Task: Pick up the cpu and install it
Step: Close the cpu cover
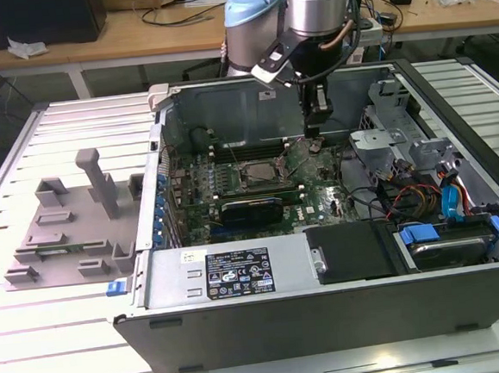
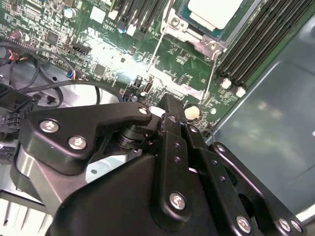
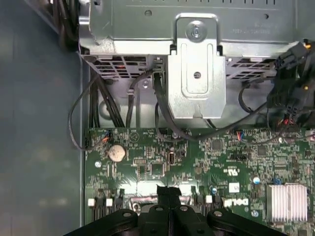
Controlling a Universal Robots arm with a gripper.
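At the exterior view's left, on the slatted bench (image 1: pixel 38 359), the grey tray blocks (image 1: pixel 71 222) stand well apart from the arm. Next comes the open computer case (image 1: pixel 239 278), with its motherboard (image 1: pixel 320 200) lying flat inside. On that board sits the socket frame (image 1: pixel 236 174). In the second wrist view the cpu (image 2: pixel 216 11) lies inside this frame, pale top up, with thin lever wires (image 2: pixel 153 49) running beside it. Just to the exterior view's right of the socket hangs the gripper (image 1: pixel 317 134), low over the board and near a coin battery (image 3: pixel 116 153). Its fingers (image 3: pixel 163 192) are pressed together with nothing between them. Further right are the drive cage (image 1: pixel 384 133) and loose cables (image 1: pixel 406 196). By my judgement the pick and the drop into the socket are done, and the work stands at securing the chip; whether the frame is latched I cannot tell. Any further move calls for keeping clear of those wires and of the chip's top
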